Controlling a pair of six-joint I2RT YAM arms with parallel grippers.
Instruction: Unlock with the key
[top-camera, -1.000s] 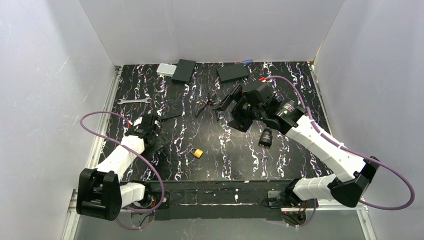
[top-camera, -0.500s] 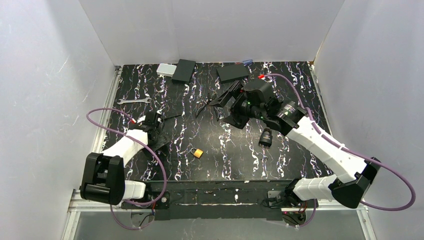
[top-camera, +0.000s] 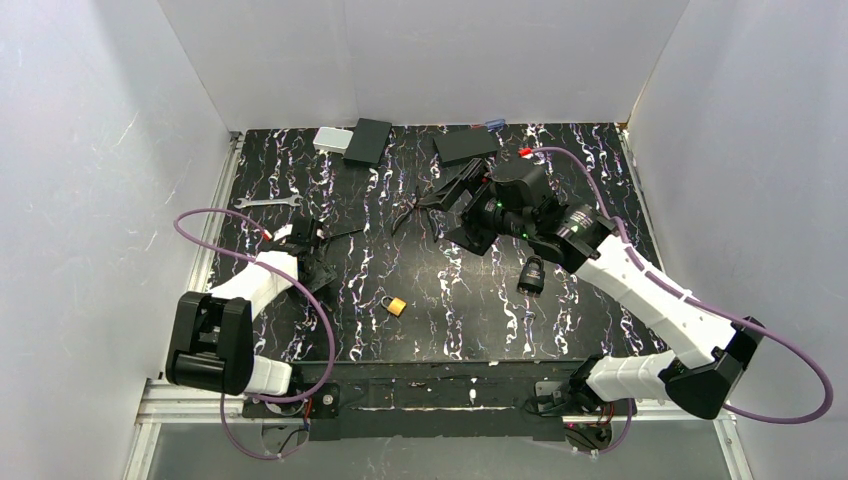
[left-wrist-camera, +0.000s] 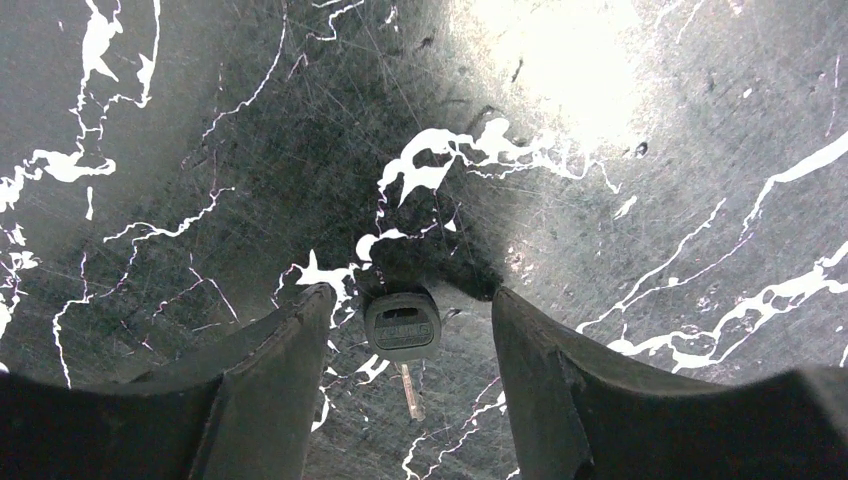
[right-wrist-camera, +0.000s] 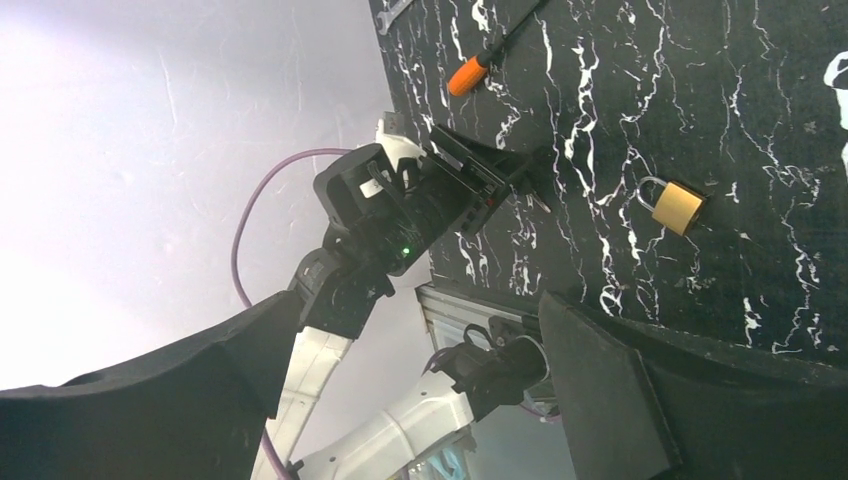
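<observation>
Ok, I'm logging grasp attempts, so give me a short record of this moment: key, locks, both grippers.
key: black-headed, flat on the table, between the open jaws of the left arm, not gripped
left gripper: open, low over the key
right gripper: open, empty, raised above the table
brass padlock: on the table, shackle looks closed, untouched
black padlock: on the table beside the right arm, untouched
unlocking: not yet begun

left tool (top-camera: 318, 272) nudged away from its base, left arm (top-camera: 250, 285) stretched out farther, right tool (top-camera: 445, 195) swung slightly farther back
</observation>
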